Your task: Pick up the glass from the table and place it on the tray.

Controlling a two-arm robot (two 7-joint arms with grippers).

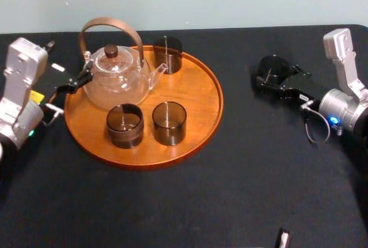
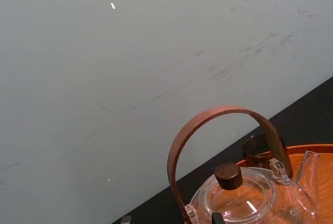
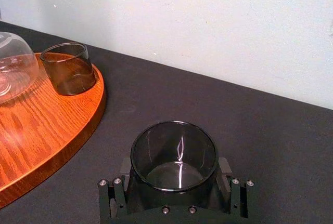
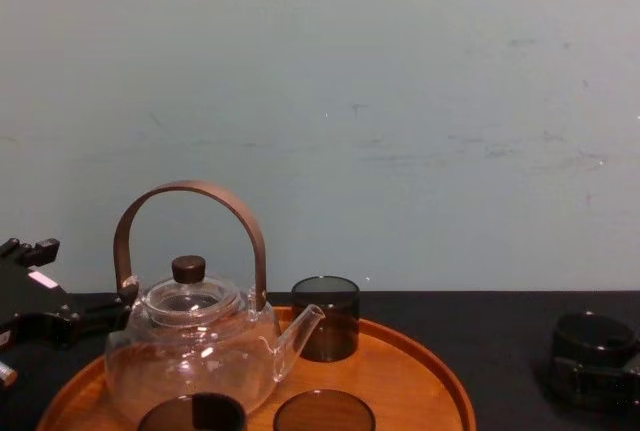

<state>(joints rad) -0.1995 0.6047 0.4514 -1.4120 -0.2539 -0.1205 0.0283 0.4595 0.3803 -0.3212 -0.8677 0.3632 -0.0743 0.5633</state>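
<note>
A smoky dark glass (image 1: 273,65) (image 3: 173,154) (image 4: 594,334) stands at table level on the black table (image 1: 241,202), to the right of the round wooden tray (image 1: 214,105) (image 3: 52,125) (image 4: 440,376). My right gripper (image 1: 271,80) (image 3: 175,171) is open around the glass, one black finger on each side. My left gripper (image 1: 66,95) rests open at the tray's left rim, beside the teapot and holding nothing.
On the tray stand a glass teapot (image 1: 115,78) (image 2: 250,198) (image 4: 190,351) with a brown hoop handle and three dark glasses (image 1: 168,54) (image 1: 125,125) (image 1: 169,122). The tray's right part is bare wood. A small black object (image 1: 282,239) lies at the table's front edge.
</note>
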